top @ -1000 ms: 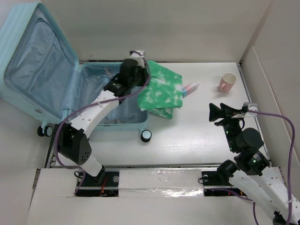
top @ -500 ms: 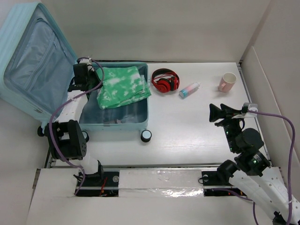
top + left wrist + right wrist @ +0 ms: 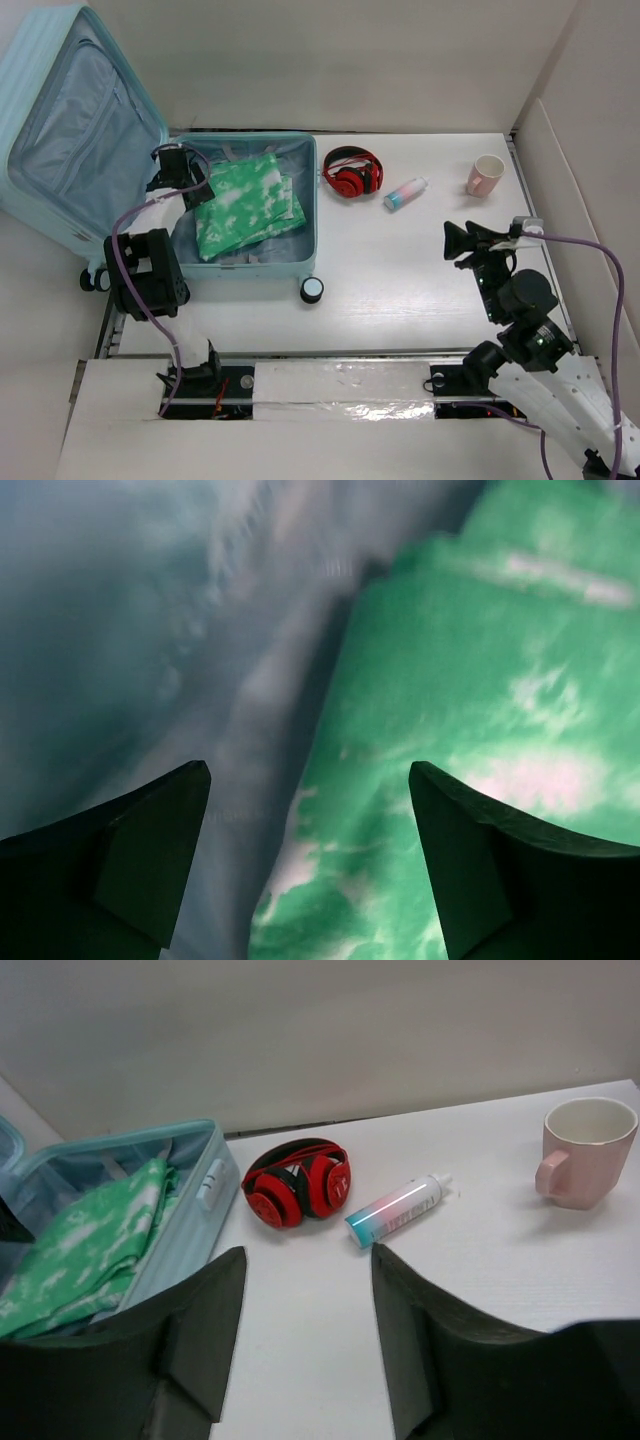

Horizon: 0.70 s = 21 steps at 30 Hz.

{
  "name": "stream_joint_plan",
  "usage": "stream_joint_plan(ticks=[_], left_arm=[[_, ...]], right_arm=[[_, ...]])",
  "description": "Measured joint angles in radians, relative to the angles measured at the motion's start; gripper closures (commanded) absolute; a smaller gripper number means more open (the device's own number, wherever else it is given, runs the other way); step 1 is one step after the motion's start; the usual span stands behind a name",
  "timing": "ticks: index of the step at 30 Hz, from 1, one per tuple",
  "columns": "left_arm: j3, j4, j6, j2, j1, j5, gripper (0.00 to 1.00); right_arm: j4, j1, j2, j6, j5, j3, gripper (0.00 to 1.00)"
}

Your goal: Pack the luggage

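The white surface carries every item. The luggage lies at its far left, open, with the lid propped up and leaning back to the left and the pale blue lining exposed. A folded green-and-white cloth lies inside the lower half, set slightly askew.

The left claw hangs over the left part of that half. In the left wrist view its jaws stand apart over the cloth's edge and grip nothing. The right claw is held above the right side of the surface, well apart from the luggage, jaws spread and empty.

Red headphones rest just beside the luggage's right wall. A pink mug stands upright near the far right corner. A small tube lies on its side between headphones and mug. One black-and-white caster shows at the luggage's near right corner.
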Motion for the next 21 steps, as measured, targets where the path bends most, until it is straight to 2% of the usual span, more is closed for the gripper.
stream_joint_plan(ticks=[2, 3, 4, 6, 7, 9, 10, 13, 15, 16, 17, 19, 20, 21], left_arm=[[0.04, -0.01, -0.045, -0.011, -0.003, -0.039, 0.26], [0.05, 0.0, -0.062, -0.027, -0.008, -0.057, 0.3], [0.053, 0.012, -0.074, -0.053, -0.026, -0.072, 0.45], [0.054, 0.038, -0.085, -0.122, -0.088, -0.093, 0.63], [0.062, 0.053, -0.081, -0.154, -0.145, -0.105, 0.79], [0.114, 0.079, -0.072, -0.187, -0.282, -0.11, 0.96], [0.164, 0.086, -0.063, -0.181, -0.364, -0.107, 1.0], [0.336, 0.113, -0.034, -0.106, -0.588, -0.108, 1.0], [0.444, 0.122, -0.019, -0.029, -0.692, -0.114, 0.99], [0.488, 0.123, -0.012, 0.014, -0.723, -0.114, 0.9], [0.538, 0.122, -0.005, 0.063, -0.746, -0.116, 0.72], [0.639, 0.105, 0.004, 0.172, -0.764, -0.113, 0.58], [0.683, 0.101, 0.005, 0.224, -0.765, -0.111, 0.47], [0.738, 0.086, 0.009, 0.283, -0.763, -0.109, 0.41]], right_arm=[[-0.001, 0.0, 0.013, -0.005, -0.005, 0.0, 0.59], [0.0, 0.0, 0.019, -0.003, -0.007, 0.0, 0.78], [0.0, 0.0, 0.026, -0.008, -0.008, 0.0, 0.86], [0.001, 0.0, 0.04, -0.009, -0.013, 0.0, 0.98], [0.001, 0.0, 0.049, -0.01, -0.015, 0.001, 1.0], [0.002, 0.0, 0.068, -0.009, -0.018, 0.002, 1.0], [0.001, 0.0, 0.08, -0.01, -0.019, 0.004, 1.0], [-0.001, 0.0, 0.105, -0.01, -0.018, 0.005, 1.0], [-0.006, 0.0, 0.106, -0.01, -0.018, 0.006, 1.0], [-0.007, 0.0, 0.104, -0.01, -0.018, 0.005, 1.0], [-0.007, 0.0, 0.098, -0.009, -0.018, 0.005, 1.0], [-0.006, 0.0, 0.084, -0.009, -0.017, 0.005, 1.0], [-0.006, 0.0, 0.077, -0.008, -0.015, 0.006, 1.0], [-0.005, 0.0, 0.07, -0.007, -0.012, 0.005, 1.0]])
